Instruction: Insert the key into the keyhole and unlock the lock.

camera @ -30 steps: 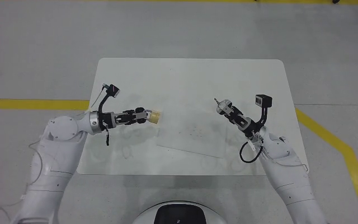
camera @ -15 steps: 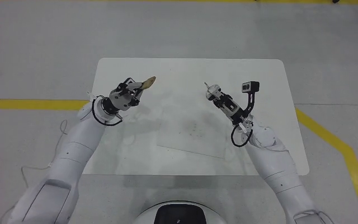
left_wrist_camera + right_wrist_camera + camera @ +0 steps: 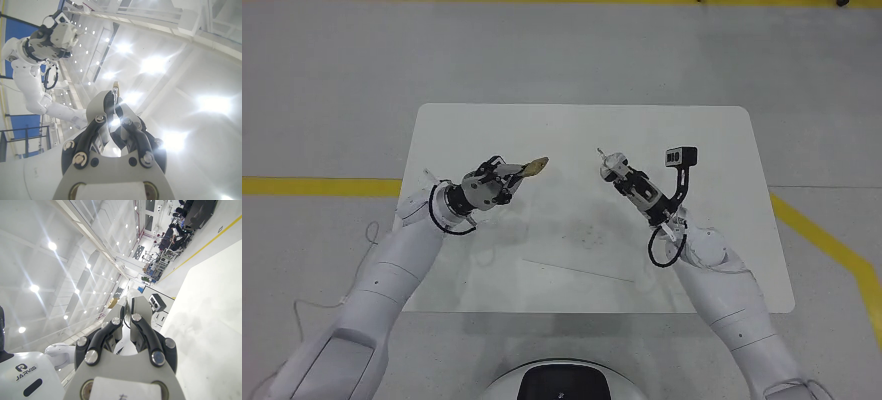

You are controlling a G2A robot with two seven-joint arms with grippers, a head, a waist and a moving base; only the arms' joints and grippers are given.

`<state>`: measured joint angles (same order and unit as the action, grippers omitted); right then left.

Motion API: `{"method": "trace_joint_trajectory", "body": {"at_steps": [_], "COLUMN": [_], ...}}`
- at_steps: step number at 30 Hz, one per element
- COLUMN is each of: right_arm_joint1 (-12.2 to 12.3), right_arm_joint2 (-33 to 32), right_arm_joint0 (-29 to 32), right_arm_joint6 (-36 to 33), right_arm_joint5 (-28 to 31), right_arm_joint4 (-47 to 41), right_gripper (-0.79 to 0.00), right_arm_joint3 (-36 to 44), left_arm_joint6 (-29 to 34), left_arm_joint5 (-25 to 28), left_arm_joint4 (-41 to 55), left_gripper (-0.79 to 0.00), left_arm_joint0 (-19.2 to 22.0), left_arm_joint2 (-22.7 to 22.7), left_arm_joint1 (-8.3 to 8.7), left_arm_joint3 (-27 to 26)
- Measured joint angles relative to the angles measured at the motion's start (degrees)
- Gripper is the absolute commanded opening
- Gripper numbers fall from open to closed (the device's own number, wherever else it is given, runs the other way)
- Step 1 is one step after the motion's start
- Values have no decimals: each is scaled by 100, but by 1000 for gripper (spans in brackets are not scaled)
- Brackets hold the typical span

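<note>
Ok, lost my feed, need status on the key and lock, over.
Left end effector shut on lock. Right end effector shut on key. Key not inserted; open gap between them, above the table.

Your top camera looks down on the table [image 3: 582, 125]; wrist cameras sit close behind left gripper [image 3: 114, 98] and right gripper [image 3: 128, 301], tilted ceilingward. Top and left-wrist views share the right gripper.
</note>
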<state>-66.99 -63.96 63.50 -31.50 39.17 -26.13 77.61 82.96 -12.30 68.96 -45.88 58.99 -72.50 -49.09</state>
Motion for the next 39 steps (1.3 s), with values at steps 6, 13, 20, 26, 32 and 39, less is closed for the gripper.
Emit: {"method": "trace_joint_trajectory", "body": {"at_steps": [6, 13, 20, 26, 32, 39], "right_arm_joint1": [-63, -129, -194, -252, -294, -322], "right_arm_joint2": [157, 301, 433, 514, 513, 472], "right_arm_joint0": [62, 58, 26, -27, -67, -73], "right_arm_joint6": [-527, -887, -1051, -1027, -1001, -1055], "right_arm_joint5": [294, 483, 612, 658, 665, 637], "right_arm_joint4": [-787, -1103, -1066, -1005, -1040, -1063], "right_gripper": [-785, -785, -785, -785, -785, -785], "right_arm_joint3": [159, 115, 68, -3, -64, -92], "left_arm_joint6": [-258, -365, -430, -398, -251, 93], "left_arm_joint5": [-458, -682, -794, -927, -970, -786], "left_arm_joint4": [243, 190, 191, 36, -193, -668], "left_gripper": [-785, -785, -785, -785, -785, -785], "left_arm_joint0": [-103, -121, -124, -120, -77, 50], "left_arm_joint2": [-65, -243, -368, -482, -550, -588], "left_arm_joint1": [-67, -151, -229, -269, -282, -256], "left_arm_joint3": [-82, -196, -219, -243, -232, -155]}}
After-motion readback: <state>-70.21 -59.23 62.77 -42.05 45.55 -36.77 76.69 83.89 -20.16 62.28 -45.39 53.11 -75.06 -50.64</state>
